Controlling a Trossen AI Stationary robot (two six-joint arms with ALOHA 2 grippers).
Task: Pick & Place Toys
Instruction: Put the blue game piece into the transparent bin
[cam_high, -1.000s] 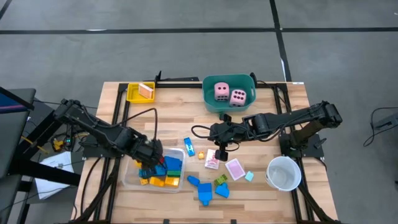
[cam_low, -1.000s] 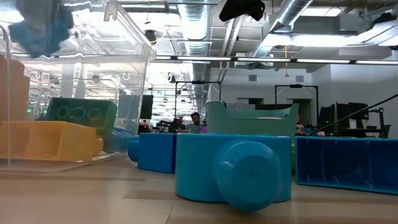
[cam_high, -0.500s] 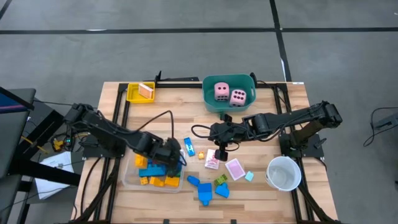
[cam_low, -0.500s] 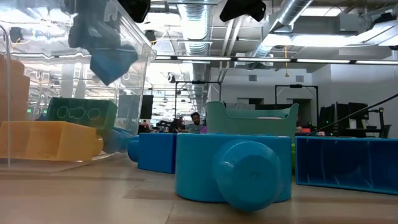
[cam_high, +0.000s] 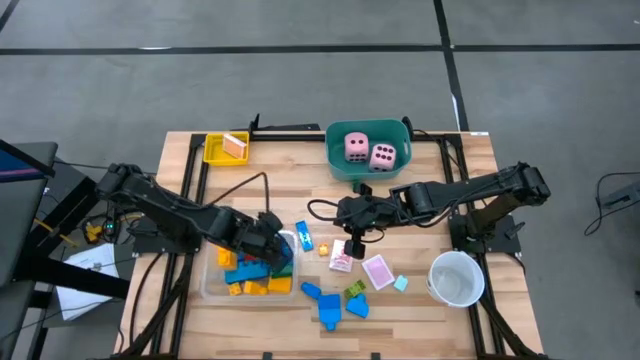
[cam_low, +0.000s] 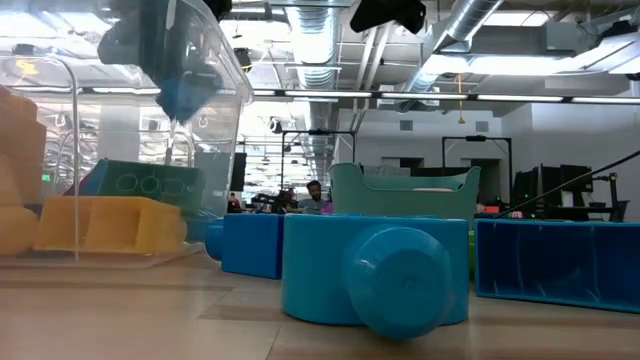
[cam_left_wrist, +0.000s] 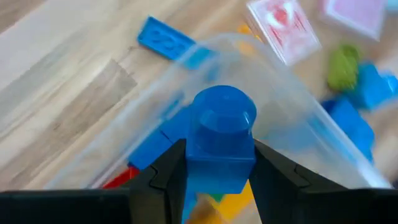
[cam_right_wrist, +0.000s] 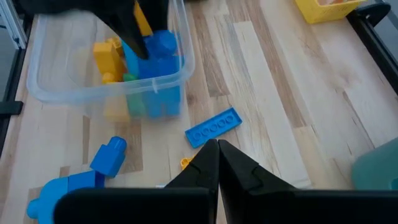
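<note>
My left gripper (cam_high: 270, 233) is shut on a blue block with a round stud (cam_left_wrist: 221, 146) over the right end of the clear tray (cam_high: 208, 288). The low view shows that block (cam_low: 185, 90) high up behind the tray's wall. Inside the tray lie blue, yellow and green blocks (cam_right_wrist: 118, 59). My right gripper (cam_high: 357, 240) hangs shut over the table's middle with nothing in it, above a pink-white card (cam_high: 341, 257). A flat blue plate (cam_right_wrist: 213, 126) lies on the wood between the tray and that gripper. My left gripper pinches the blue block's two opposite sides (cam_left_wrist: 194, 163) between its fingers (cam_left_wrist: 165, 177), below the round stud (cam_left_wrist: 224, 115). The fingers slant steeply down from the table's left. The stud end points away from the wrist. The block is lifted clear of the blocks under it.
Loose blue blocks (cam_high: 326, 305), a green block (cam_high: 355, 291) and a second card (cam_high: 378, 271) lie near the front edge. At the back stand a teal tub (cam_high: 335, 160) with two pink dice and a yellow tray (cam_high: 213, 150). A white cup (cam_high: 456, 278) stands at the right.
My left gripper has carried the blue block toward the table's right, from the tray's left part to its right end, sinking a little and rolling at the wrist. It has kept hold of the block. In the low view the tray and its blocks have shifted slightly.
</note>
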